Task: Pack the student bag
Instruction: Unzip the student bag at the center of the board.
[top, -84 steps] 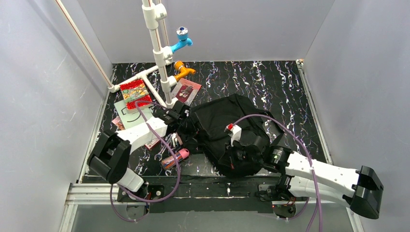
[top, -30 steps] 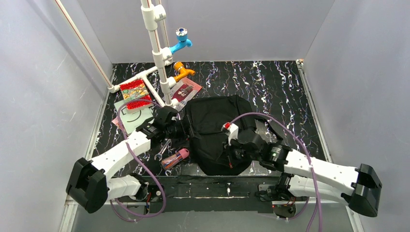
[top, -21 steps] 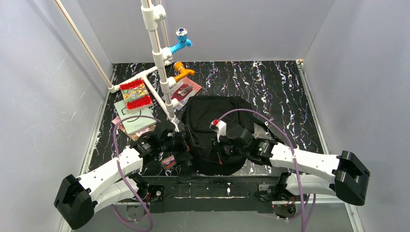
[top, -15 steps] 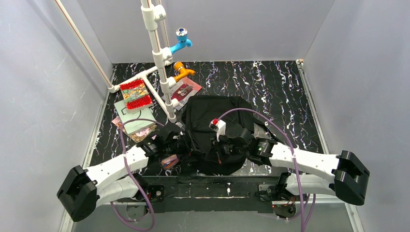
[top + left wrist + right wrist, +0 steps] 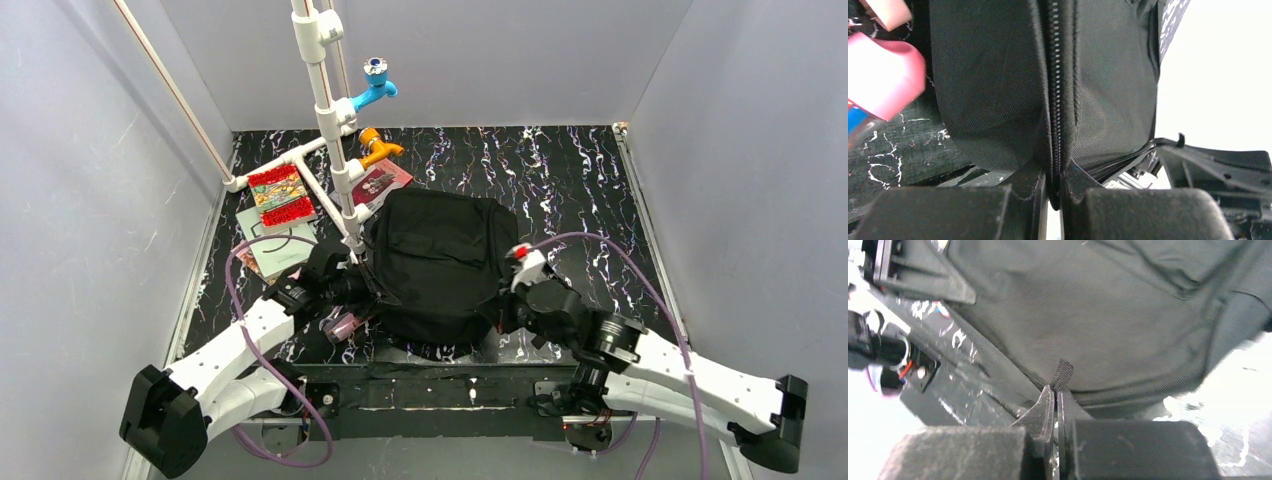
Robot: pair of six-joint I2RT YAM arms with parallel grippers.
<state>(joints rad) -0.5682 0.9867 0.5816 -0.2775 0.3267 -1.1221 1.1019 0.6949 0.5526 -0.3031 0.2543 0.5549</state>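
Risk: both pinches are thin fabric holds, so a pull may slip either. The student bag (image 5: 435, 265) lies mid-surface between the arms. Left end effector (image 5: 1055, 192) is clamped on its zipper seam; right end effector (image 5: 1055, 397) nips a small edge tab (near side).

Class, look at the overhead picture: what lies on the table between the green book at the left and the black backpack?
In the top view, the left gripper lies between the green book and the backpack.
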